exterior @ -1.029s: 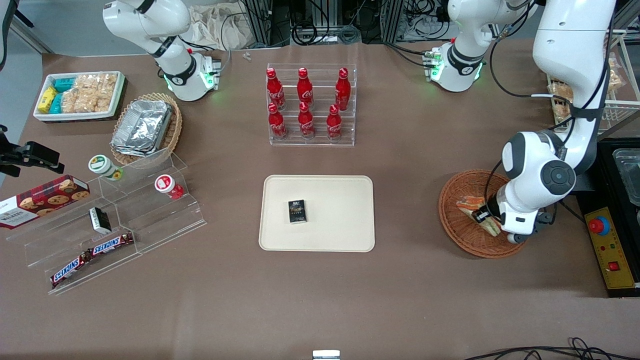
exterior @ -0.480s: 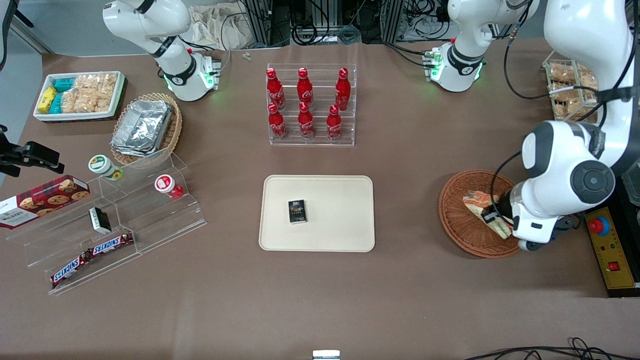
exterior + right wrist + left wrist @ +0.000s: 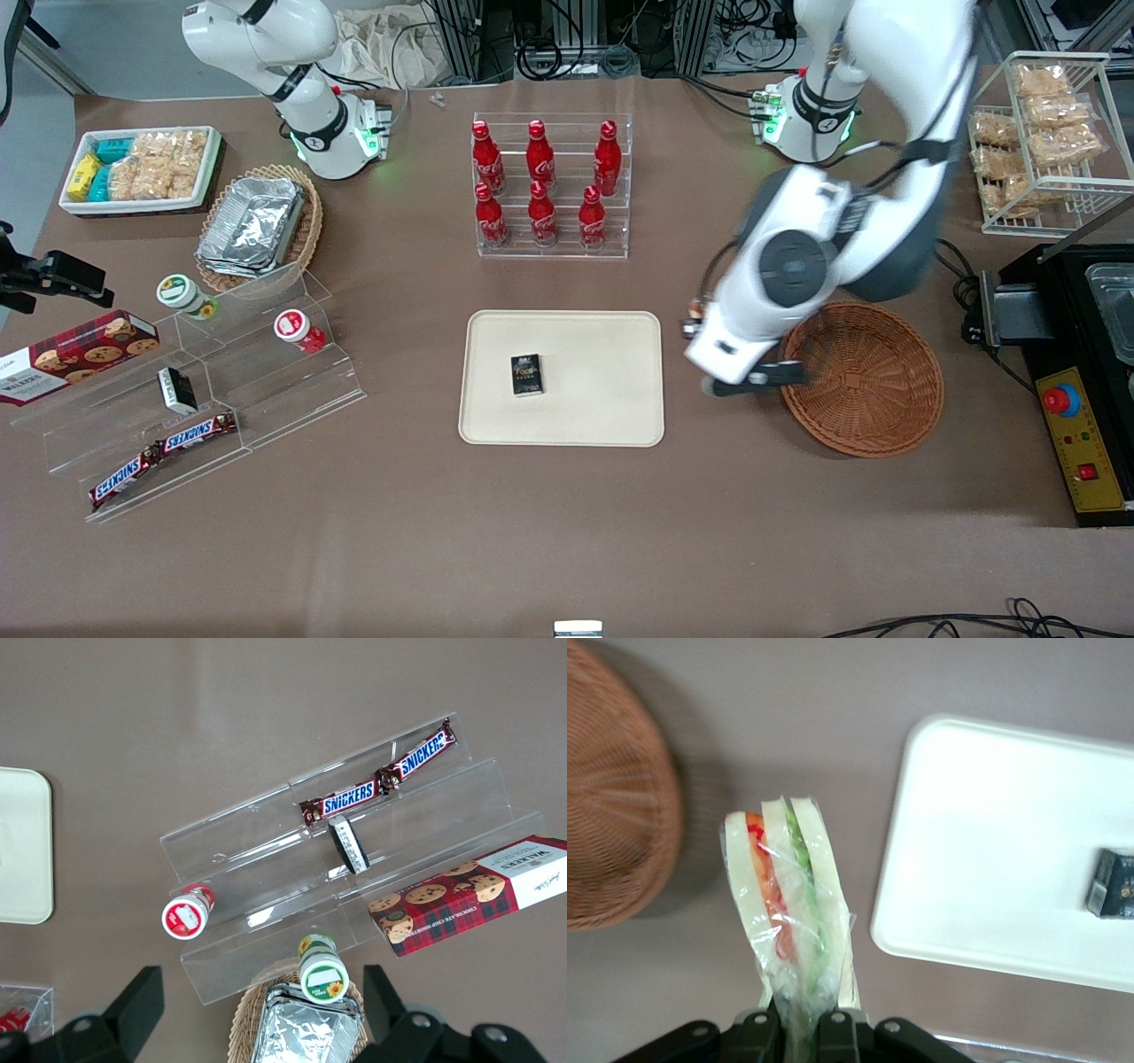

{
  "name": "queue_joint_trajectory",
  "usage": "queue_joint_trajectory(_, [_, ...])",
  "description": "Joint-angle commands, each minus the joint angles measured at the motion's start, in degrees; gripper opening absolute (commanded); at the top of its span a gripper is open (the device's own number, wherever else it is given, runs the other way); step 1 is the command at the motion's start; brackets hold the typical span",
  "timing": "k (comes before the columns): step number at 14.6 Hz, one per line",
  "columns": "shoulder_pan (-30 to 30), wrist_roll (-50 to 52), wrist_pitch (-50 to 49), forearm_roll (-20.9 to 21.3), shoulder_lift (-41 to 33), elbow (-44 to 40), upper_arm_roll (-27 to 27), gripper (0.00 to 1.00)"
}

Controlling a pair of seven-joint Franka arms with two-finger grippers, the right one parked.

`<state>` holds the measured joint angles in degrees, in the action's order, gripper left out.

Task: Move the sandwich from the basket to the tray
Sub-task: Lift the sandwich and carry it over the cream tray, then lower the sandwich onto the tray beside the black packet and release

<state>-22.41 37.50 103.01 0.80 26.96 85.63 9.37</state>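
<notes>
Clamping the wrapped sandwich (image 3: 788, 904) between its fingers, the gripper (image 3: 799, 1028) hangs over bare worktop (image 3: 833, 718), basket (image 3: 616, 806) and tray (image 3: 992, 842) flanking it.

The sandwich (image 3: 788, 904) shows white bread with orange, red and green filling stripes under clear wrap, pinched in the black gripper (image 3: 799, 1028) above brown tabletop between the reddish-brown woven basket (image 3: 864, 381) and the cream-beige tray (image 3: 602, 390). On the tray lies a small black box (image 3: 526, 374), at about nine o'clock from the gripper.
</notes>
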Motion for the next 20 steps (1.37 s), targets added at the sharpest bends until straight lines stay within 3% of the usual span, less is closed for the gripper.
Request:
queue_joint_trajectory(1, [-3.8,-0.3,-1.0,-0.1,8.5,-7.8,-0.8,0.0])
queue_joint_trajectory(8, [-8.5,-0.6,7.3,0.2,15.9,-7.9,-0.8,0.0])
queue_joint_trajectory(11, [-10.0,0.1,9.1,2.9,18.4,-7.9,-0.8,0.0])
queue_joint_trajectory(12, [-10.5,0.1,9.1,3.0,18.4,-7.7,-0.8,0.23])
queue_joint_trajectory(13, [-10.5,0.1,9.1,3.1,18.5,-7.5,-0.8,0.67])
queue_joint_trajectory(14, [-10.5,0.1,9.0,3.1,18.5,-7.5,-0.8,1.0])
queue_joint_trajectory(17, [-9.7,0.1,7.3,3.1,16.8,-7.6,-1.3,1.0])
queue_joint_trajectory(20, [-6.3,0.2,1.6,2.0,10.3,-7.8,-1.4,1.0])
